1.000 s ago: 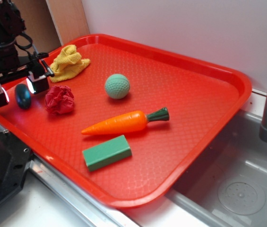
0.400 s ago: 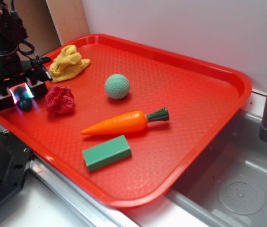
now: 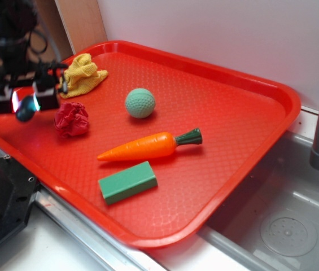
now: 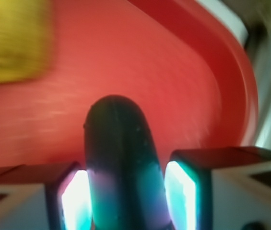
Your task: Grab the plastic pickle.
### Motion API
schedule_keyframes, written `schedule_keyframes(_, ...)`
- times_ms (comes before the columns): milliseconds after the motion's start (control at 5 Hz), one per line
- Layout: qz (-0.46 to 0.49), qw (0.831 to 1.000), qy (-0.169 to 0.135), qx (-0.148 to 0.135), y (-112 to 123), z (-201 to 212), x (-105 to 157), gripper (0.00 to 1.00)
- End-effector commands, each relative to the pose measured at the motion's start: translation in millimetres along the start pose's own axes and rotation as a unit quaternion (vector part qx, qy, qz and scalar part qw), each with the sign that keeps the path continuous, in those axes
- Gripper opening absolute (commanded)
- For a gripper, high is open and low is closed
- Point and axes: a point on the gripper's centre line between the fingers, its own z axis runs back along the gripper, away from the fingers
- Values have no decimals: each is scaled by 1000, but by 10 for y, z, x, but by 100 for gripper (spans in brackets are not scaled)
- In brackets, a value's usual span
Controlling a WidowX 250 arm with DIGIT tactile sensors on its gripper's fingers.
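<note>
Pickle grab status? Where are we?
Done: the hand is shut on the pickle, both fingers pressed to its sides in the wrist view. In hand: the pickle looks raised off the tray, beside the red cloth. Left: nothing but holding the grip.

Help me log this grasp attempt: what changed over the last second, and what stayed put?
The gripper closed its fingers on the small dark teal plastic pickle and lifted it off the red plastic tray, moving up. The yellow cloth, crumpled red cloth, pale green dimpled ball, orange toy carrot and green rectangular block stayed where they were.
</note>
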Motion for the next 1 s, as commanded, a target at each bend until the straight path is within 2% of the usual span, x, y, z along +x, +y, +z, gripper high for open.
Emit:
schedule_keyframes(0,-252,966,-34,-57,-408,816,-82,0)
schedule_keyframes(400,-371,922,-34,-99,-604,1449,-383,0)
schedule_keyframes(600,-384,918,-33,-94,-658,1593,-483,0)
schedule_keyframes(800,-379,922,-36,-74,-743,1605,-509,0)
